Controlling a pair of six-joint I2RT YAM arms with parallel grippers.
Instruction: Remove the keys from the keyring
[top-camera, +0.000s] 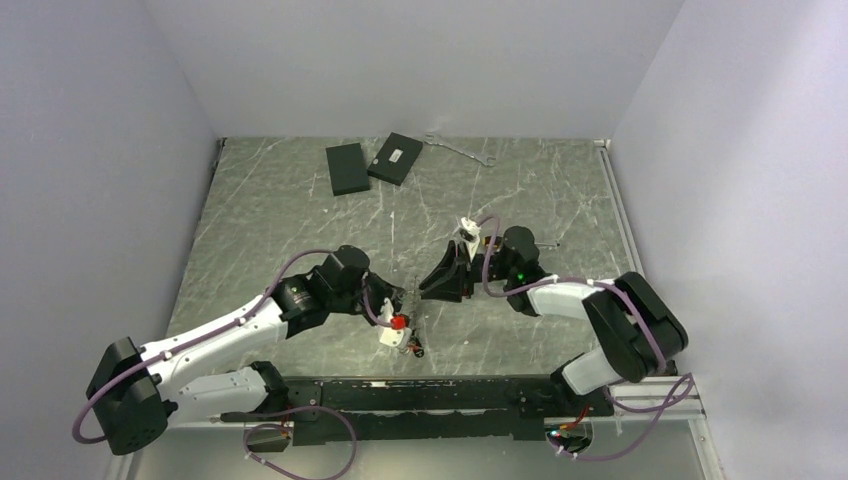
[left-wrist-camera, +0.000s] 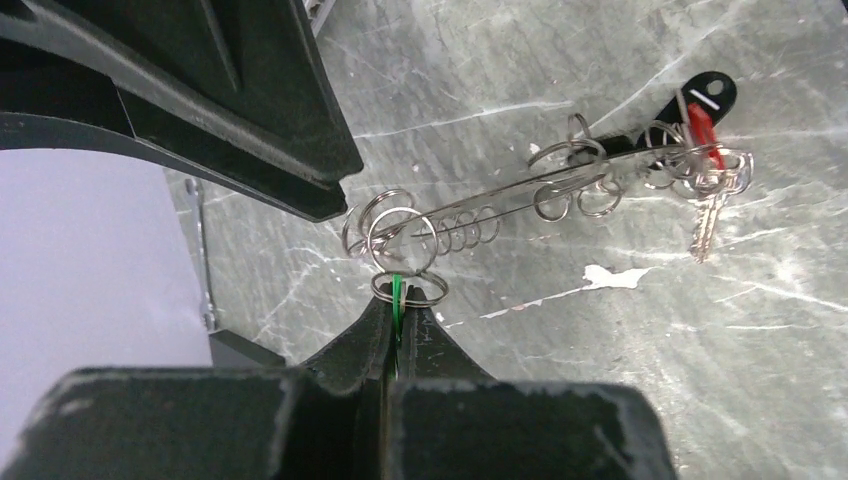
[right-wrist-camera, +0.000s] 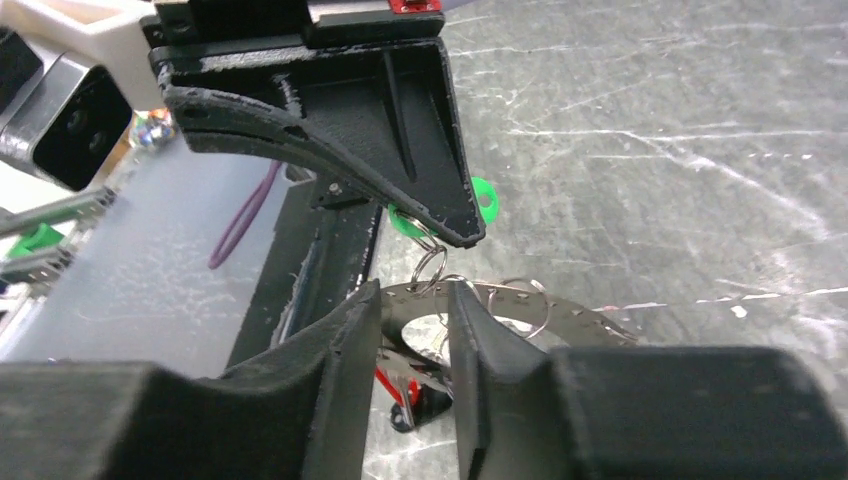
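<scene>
The keyring (left-wrist-camera: 505, 193) is a thin flat grey ring, tilted with one end raised and several small split rings hanging from it. The red key (left-wrist-camera: 702, 125), a black key (left-wrist-camera: 708, 92) and a silver key (left-wrist-camera: 705, 225) hang at its low end on the table. My left gripper (left-wrist-camera: 405, 303) is shut on the green key (left-wrist-camera: 396, 290), whose split ring links to the raised end. My right gripper (right-wrist-camera: 415, 292) is partly open at the keyring's (right-wrist-camera: 590, 318) band at that raised end, one finger on each side. In the top view both grippers (top-camera: 405, 300) (top-camera: 430, 287) meet at table centre.
Two flat black boxes (top-camera: 348, 168) (top-camera: 394, 159) and a thin silver wrench (top-camera: 460, 150) lie at the back of the marbled table (top-camera: 560, 200). White walls close in on the left, back and right. The arm bases and rail run along the near edge.
</scene>
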